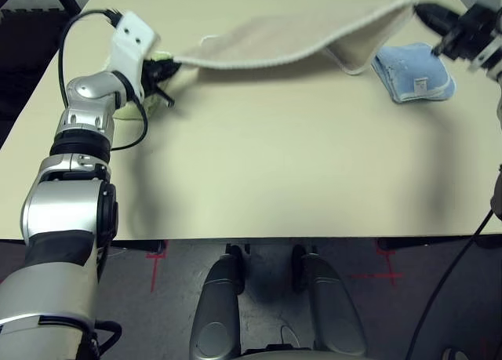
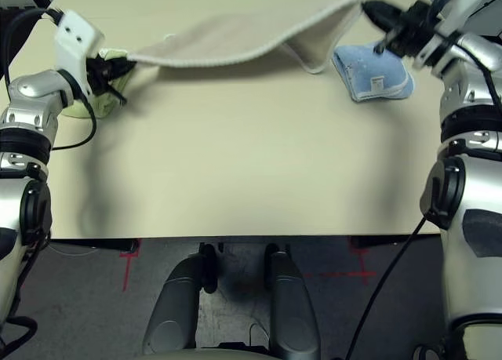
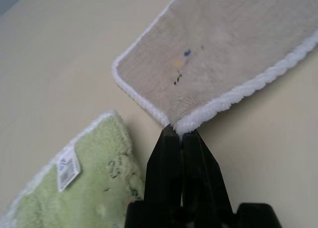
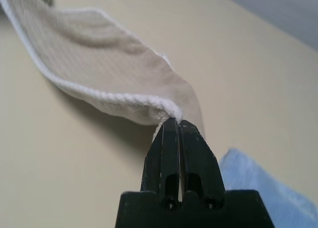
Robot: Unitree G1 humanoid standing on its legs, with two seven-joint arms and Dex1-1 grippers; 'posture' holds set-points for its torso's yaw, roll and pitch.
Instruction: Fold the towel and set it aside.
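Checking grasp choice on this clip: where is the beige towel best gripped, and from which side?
At its two near corners, each approached from its own outer side. The towel hangs stretched between the left pincer and right pincer, both shut on the stitched white edging.

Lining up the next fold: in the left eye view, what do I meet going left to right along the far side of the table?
Left gripper with the light green cloth behind it → beige towel strung between the grippers → light blue folded cloth → right gripper.
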